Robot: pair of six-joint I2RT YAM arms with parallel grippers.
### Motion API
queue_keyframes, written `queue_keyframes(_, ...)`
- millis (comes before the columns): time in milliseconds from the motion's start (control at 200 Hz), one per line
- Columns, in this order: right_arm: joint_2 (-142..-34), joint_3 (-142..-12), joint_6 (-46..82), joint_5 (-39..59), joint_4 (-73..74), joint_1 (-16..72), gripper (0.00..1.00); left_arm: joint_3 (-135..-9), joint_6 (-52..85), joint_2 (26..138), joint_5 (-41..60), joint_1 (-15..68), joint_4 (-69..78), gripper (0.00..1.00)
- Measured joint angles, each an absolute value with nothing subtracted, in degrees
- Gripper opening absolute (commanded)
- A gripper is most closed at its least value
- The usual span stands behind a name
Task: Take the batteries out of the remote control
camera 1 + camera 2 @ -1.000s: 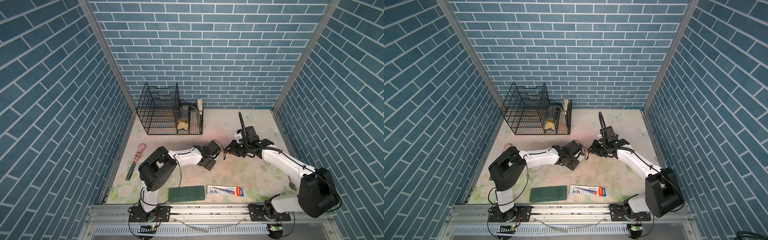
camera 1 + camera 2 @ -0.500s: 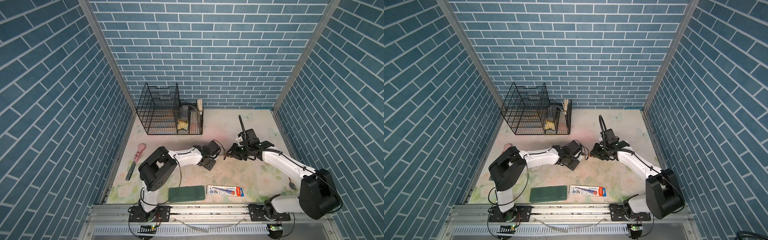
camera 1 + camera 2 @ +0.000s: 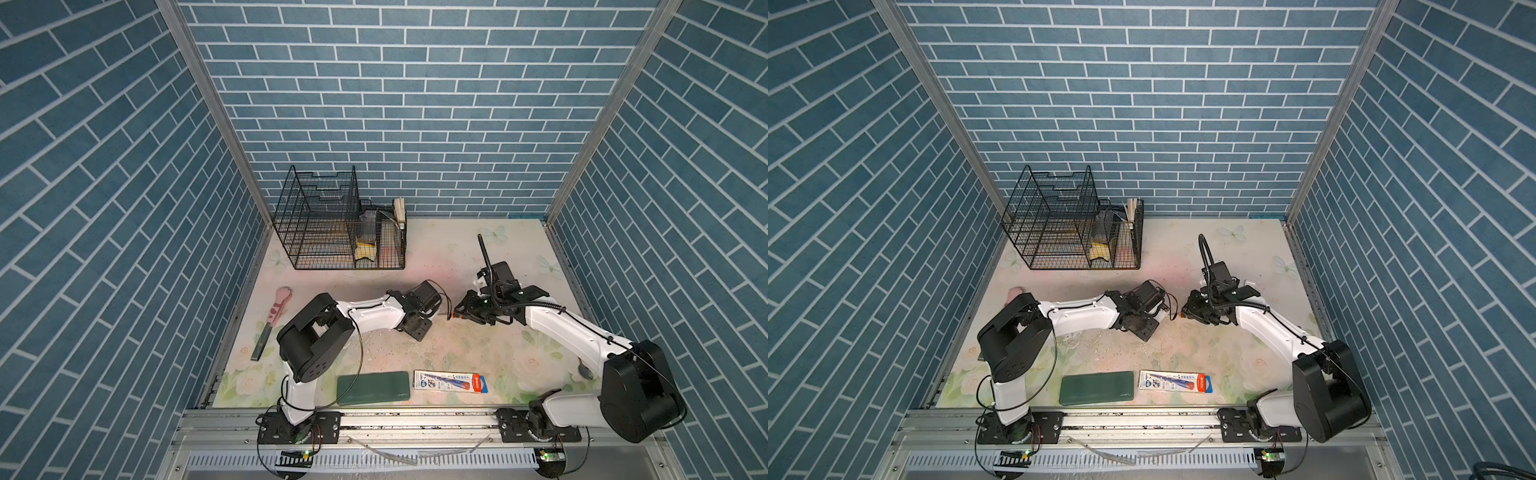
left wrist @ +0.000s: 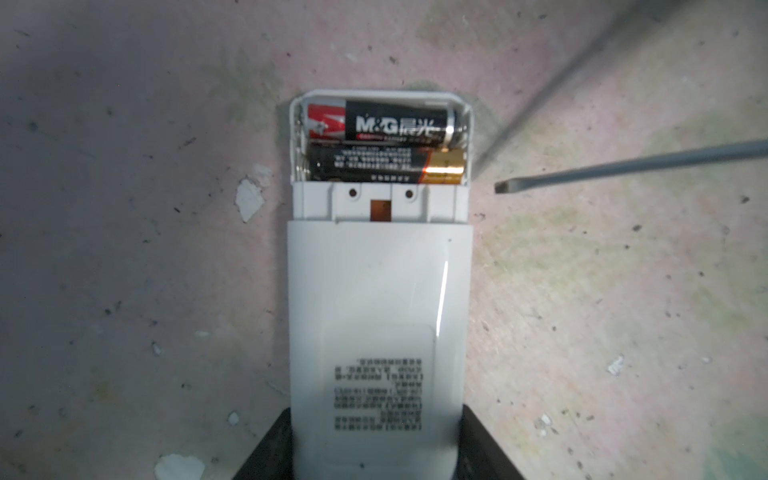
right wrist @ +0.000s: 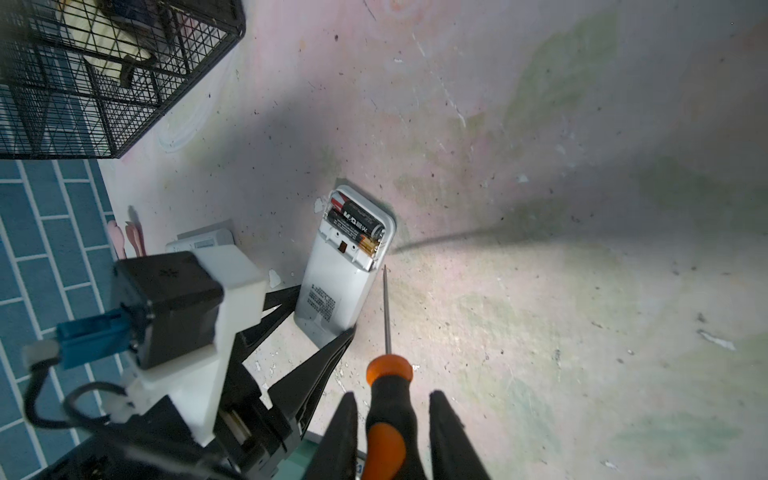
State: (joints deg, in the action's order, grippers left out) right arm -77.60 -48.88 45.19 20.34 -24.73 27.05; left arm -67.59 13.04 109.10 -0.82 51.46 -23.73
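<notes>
Both arms reach low toward the middle of the table (image 3: 478, 353), grippers facing. The left gripper (image 4: 376, 449) clamps the label end of the white remote control (image 4: 378, 299); the right gripper (image 5: 395, 436) pinches the screwdriver (image 5: 388, 399) by its handle, tip just beside the open compartment (image 4: 295, 124), not touching. Two black batteries (image 4: 382, 145) lie there side by side, one red-ended, one gold-ended

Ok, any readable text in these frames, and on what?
"M&G 晨光": upper battery.
Fine print, unreadable: lower battery.
Blurred, unreadable: back label of remote.
Too small to read: logo on green case, print on packet.
</notes>
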Motion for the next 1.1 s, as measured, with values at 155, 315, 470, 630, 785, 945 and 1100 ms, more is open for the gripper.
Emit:
queue_keyframes(155,-77.6,-48.9,45.2,20.4,-24.2,27.0,0.00,-67.6,13.0,109.1,-0.8,51.5,-23.7,0.34)
queue_keyframes(315,-77.8,-48.9,45.2,20.4,-23.4,27.0,0.00,-67.6,13.0,109.1,-0.8,51.5,-23.7,0.34)
queue_keyframes(470,-78.0,-48.9,45.2,20.4,-23.0,27.0,0.00,-67.6,13.0,109.1,-0.8,51.5,-23.7,0.34)
queue_keyframes(630,-78.6,-48.9,45.2,20.5,-22.7,27.0,0.00,-67.6,13.0,109.2,-0.8,51.5,-23.7,0.34)
queue_keyframes(785,-78.7,-48.9,45.2,20.6,-22.0,27.0,0.00,-67.7,13.0,109.3,-0.8,51.5,-23.7,0.33)
queue_keyframes(945,-78.9,-48.9,45.2,20.7,-21.7,27.0,0.00,-67.7,13.1,109.3,-0.8,51.5,-23.7,0.33)
queue_keyframes(1100,-78.9,-48.9,45.3,20.8,-21.3,27.0,0.00,-67.7,13.1,109.3,-0.8,51.5,-23.7,0.33)
